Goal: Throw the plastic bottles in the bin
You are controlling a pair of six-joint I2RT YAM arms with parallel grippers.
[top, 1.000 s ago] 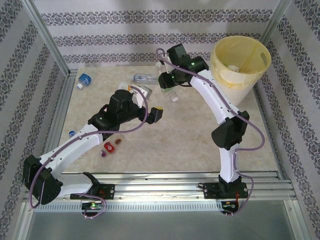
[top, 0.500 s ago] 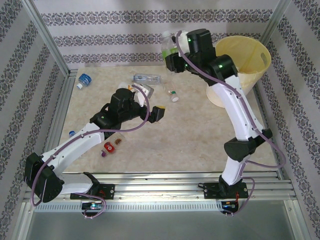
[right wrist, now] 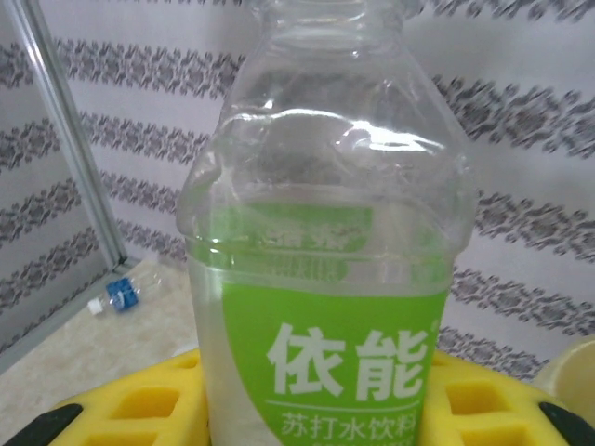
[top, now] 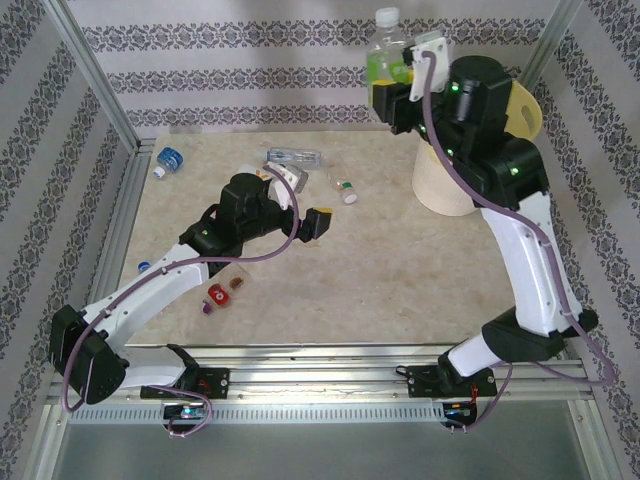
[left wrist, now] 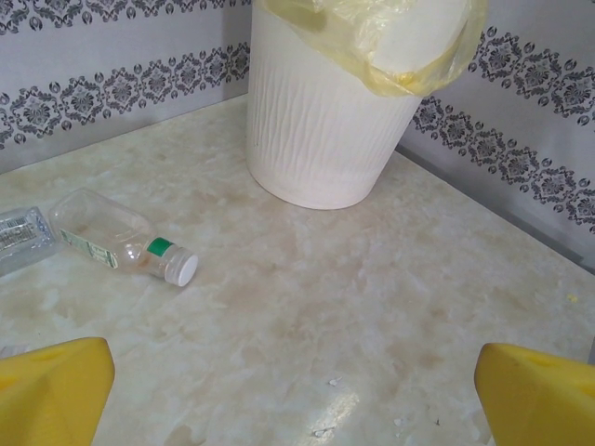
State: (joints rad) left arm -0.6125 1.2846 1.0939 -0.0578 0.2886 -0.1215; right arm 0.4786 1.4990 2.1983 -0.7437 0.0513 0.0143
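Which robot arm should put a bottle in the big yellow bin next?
Right. The right gripper is shut on a clear plastic bottle with a green label, held high beside the pale-yellow round bin. The left gripper is open and empty, well above the beige table, farther from the bin.

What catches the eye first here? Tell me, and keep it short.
The right claw, shut on a green-label bottle, holds it high by the back wall, just left of the bin. The left claw hangs wide open over the table, with loose bottles lying beyond and left of it.
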